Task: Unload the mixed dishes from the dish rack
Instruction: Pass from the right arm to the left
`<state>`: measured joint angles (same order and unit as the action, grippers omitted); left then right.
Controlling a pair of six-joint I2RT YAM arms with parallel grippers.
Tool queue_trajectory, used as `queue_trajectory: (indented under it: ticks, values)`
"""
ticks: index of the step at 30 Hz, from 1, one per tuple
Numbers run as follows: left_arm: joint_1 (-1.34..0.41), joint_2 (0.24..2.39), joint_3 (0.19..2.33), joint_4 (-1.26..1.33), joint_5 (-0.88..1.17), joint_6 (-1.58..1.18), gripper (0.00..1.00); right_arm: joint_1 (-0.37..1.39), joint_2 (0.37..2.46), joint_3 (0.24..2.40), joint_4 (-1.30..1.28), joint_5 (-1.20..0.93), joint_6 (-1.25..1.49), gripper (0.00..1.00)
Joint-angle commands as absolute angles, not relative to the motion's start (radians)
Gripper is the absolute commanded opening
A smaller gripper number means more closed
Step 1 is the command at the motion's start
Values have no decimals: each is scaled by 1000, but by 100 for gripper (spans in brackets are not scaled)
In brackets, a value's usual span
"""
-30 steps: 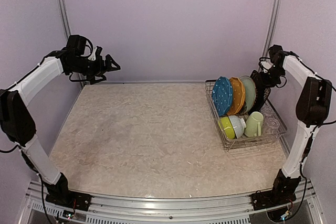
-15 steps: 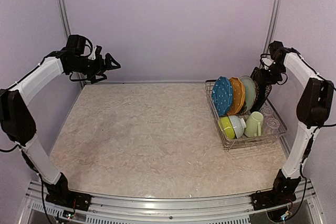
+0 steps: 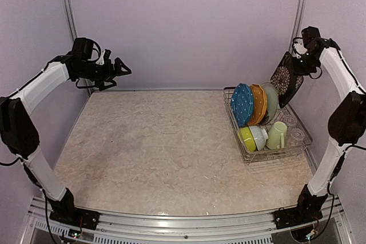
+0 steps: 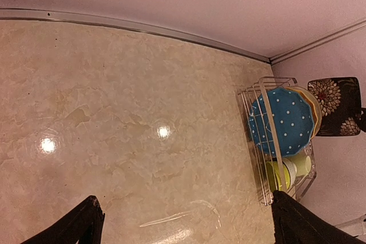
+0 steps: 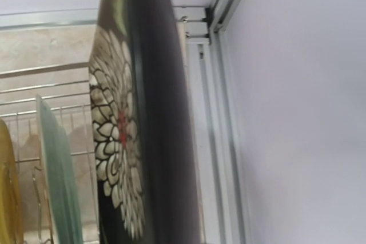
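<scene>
My right gripper (image 3: 298,66) is shut on the top edge of the black square plate (image 3: 286,79), which hangs upright above the back right corner of the dish rack (image 3: 246,157). Up close, the right wrist view shows the black plate (image 5: 148,130) with its cream flower pattern, hiding the fingers. In the rack stand the blue dotted plate (image 3: 242,104), orange plate (image 3: 258,104) and pale green plate (image 3: 271,101). In front of them lie a lime bowl (image 3: 247,138), a white bowl (image 3: 259,136) and a green mug (image 3: 277,135). My left gripper (image 3: 124,71) is open, high at the back left.
The rack sits against the right wall, near a vertical metal rail (image 3: 298,10). Clear glassware (image 3: 297,136) lies at the rack's right end. The marble tabletop (image 3: 160,147) stretches left of the rack. In the left wrist view the rack (image 4: 260,141) is far to the right.
The right gripper has lifted the black plate up and to the right, out of the rack's prongs. The left arm has not moved.
</scene>
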<state>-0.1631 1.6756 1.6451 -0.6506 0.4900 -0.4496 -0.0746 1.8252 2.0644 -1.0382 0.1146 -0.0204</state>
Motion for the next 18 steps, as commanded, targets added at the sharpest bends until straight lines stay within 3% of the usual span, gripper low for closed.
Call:
queue_trajectory:
  ticks: [1, 11, 18]
  values:
    - [-156, 1680, 1658, -641, 492, -453, 99, -66, 1736, 2109, -995, 192, -3, 0]
    - [-156, 1648, 1645, -609, 429, -462, 99, -66, 1644, 2159, -975, 267, -2, 0]
    - [-158, 1601, 1626, -576, 375, -453, 99, -63, 1684, 2340, -1015, 34, 84, 0]
